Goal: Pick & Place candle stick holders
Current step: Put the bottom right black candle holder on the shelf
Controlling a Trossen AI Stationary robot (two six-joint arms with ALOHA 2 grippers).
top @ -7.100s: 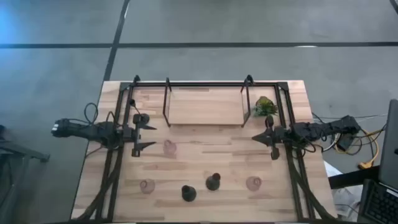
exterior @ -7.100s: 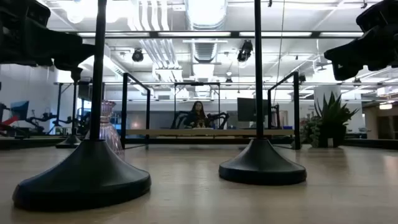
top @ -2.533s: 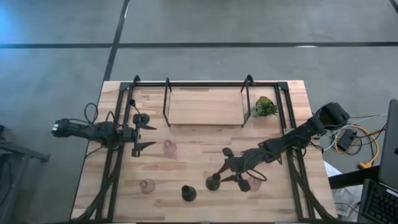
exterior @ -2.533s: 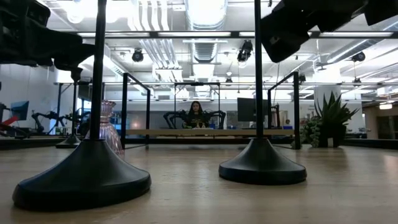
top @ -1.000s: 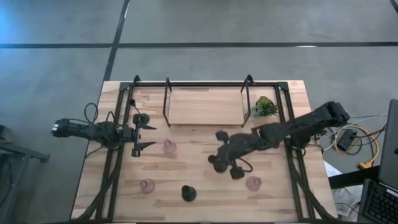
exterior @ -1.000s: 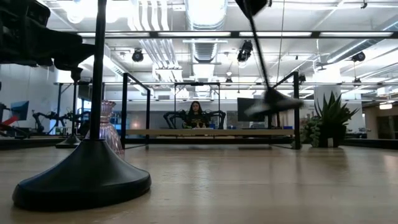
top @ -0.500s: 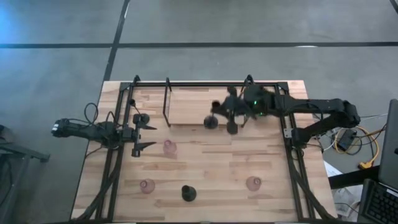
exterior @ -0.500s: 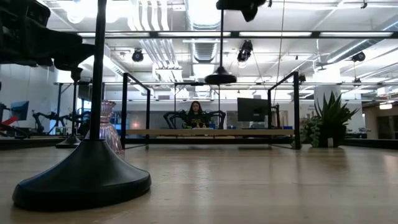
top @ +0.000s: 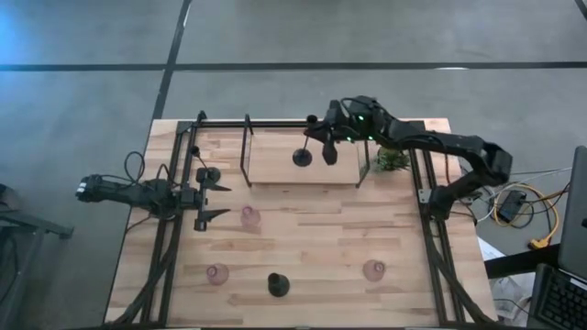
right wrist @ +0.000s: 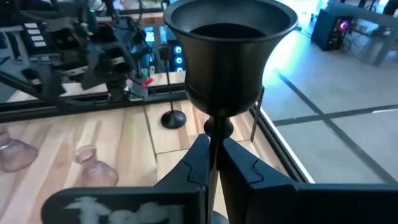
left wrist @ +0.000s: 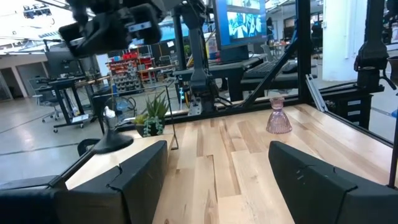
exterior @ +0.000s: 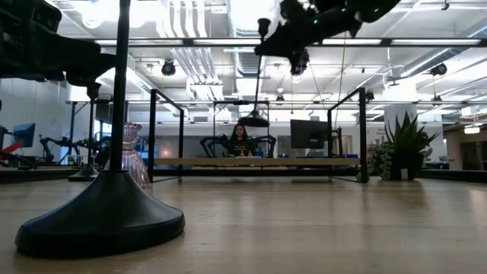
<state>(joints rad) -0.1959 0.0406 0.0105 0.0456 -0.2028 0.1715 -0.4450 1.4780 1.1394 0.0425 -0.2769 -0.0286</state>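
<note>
Right claw [right wrist: 212, 163] pinching stem of black candle stick holder [top: 301, 157], hanging above raised shelf [top: 275, 165] at far edge of surface [top: 312, 234]. Left claw [top: 216, 201] spread, idle at left.

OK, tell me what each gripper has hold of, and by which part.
The right gripper is shut on a black candle stick holder, gripping its thin stem just below the cup. The left gripper is open, holding nothing.

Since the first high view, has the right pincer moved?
Yes. The right pincer, shut on a black holder, went from the table's right edge to over the raised shelf at the back.
</note>
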